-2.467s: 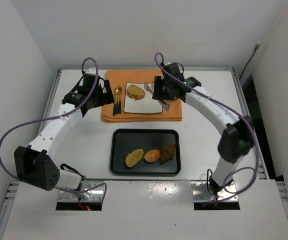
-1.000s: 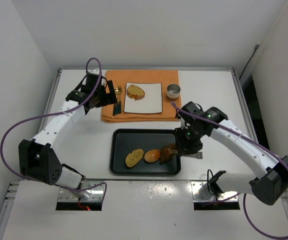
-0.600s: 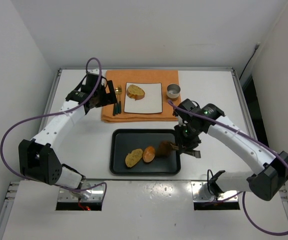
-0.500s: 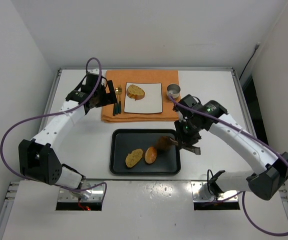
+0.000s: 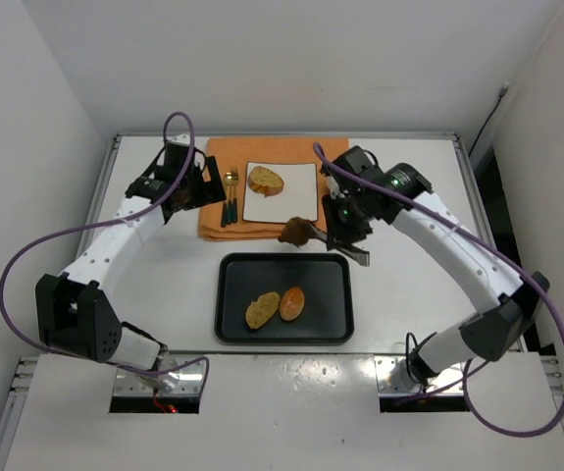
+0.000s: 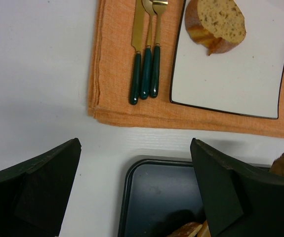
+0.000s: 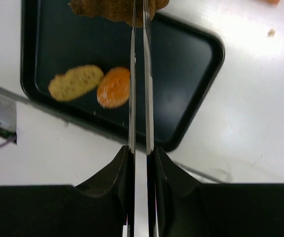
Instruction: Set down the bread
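Right gripper (image 5: 345,224) clamped on tongs (image 7: 139,74) pinching dark bread (image 5: 294,233); carry level to white plate (image 5: 296,206), lower beside slice (image 5: 265,180); left gripper (image 6: 135,145) wide.

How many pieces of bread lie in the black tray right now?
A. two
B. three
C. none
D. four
A: only a pale slice and an orange piece lie in the tray; a dark piece is held up in the tongs, not lying in it.
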You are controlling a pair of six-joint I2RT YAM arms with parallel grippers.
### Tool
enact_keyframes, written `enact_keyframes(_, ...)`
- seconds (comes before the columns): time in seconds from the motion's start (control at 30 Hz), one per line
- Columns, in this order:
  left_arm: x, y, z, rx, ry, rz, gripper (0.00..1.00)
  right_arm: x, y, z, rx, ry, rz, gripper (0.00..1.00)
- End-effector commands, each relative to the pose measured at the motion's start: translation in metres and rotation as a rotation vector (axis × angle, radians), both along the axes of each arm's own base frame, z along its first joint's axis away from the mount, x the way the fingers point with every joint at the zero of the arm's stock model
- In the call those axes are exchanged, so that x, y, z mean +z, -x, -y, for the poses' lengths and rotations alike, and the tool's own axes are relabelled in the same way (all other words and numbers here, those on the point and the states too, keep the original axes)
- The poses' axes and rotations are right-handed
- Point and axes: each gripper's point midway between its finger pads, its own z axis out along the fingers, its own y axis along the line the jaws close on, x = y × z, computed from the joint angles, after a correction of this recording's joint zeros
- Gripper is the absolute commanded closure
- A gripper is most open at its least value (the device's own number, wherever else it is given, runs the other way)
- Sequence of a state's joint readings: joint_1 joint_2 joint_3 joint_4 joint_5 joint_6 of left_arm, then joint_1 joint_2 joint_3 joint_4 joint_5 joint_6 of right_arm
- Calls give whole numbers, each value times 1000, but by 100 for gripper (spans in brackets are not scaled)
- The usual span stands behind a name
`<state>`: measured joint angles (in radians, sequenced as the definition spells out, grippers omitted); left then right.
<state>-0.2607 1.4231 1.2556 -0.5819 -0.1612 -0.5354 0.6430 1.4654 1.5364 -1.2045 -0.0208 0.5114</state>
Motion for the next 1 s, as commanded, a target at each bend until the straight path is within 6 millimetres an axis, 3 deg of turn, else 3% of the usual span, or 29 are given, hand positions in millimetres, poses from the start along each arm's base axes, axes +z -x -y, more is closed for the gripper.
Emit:
enact_keyframes(0.0, 31, -11, -9, 32, 20, 91, 1, 25, -58, -28, -16, -63, 184, 94)
enact_keyframes(0.13, 40, -9, -15, 48, 20, 115, 1, 38, -109, -43, -72, -70, 311, 94)
enact_keyframes(0.2, 40, -9, -12, 37, 28, 113, 1, 55, -133, -50, -82, -69, 388, 94)
enact_keyframes(0.23, 36, -9, -11, 30, 32, 102, 1, 41, -144, -54, -80, -33, 376, 94)
enact_keyframes(0.27, 36, -9, -11, 30, 32, 102, 1, 54, -157, -59, -80, -38, 418, 94)
enact_keyframes(0.3, 36, -9, -11, 30, 32, 102, 1, 52, -168, -55, -105, -9, 424, 94)
enact_keyframes(0.33, 36, -9, -11, 30, 32, 102, 1, 35, -181, -60, -102, 29, 410, 94)
enact_keyframes(0.37, 36, -9, -11, 30, 32, 102, 1, 41, -189, -62, -113, 29, 431, 94)
enact_keyframes(0.47, 36, -9, -11, 30, 32, 102, 1, 35, -207, -64, -133, 70, 455, 94)
enact_keyframes(0.5, 40, -8, -11, 30, 34, 111, 1, 23, -216, -60, -147, 97, 443, 94)
enact_keyframes(0.6, 40, -8, -11, 30, 34, 111, 1, 13, -222, -59, -154, 107, 433, 94)
enact_keyframes(0.73, 43, -7, -11, 30, 36, 120, 1, -18, -218, -51, -154, 143, 388, 94)
enact_keyframes(0.77, 43, -7, -11, 30, 36, 120, 1, -18, -216, -49, -154, 142, 389, 94)
enact_keyframes(0.8, 43, -7, -11, 30, 36, 120, 1, -32, -213, -41, -158, 167, 359, 94)
enact_keyframes(0.97, 36, -7, -9, 23, 37, 101, 1, -43, -214, -36, -175, 170, 350, 94)
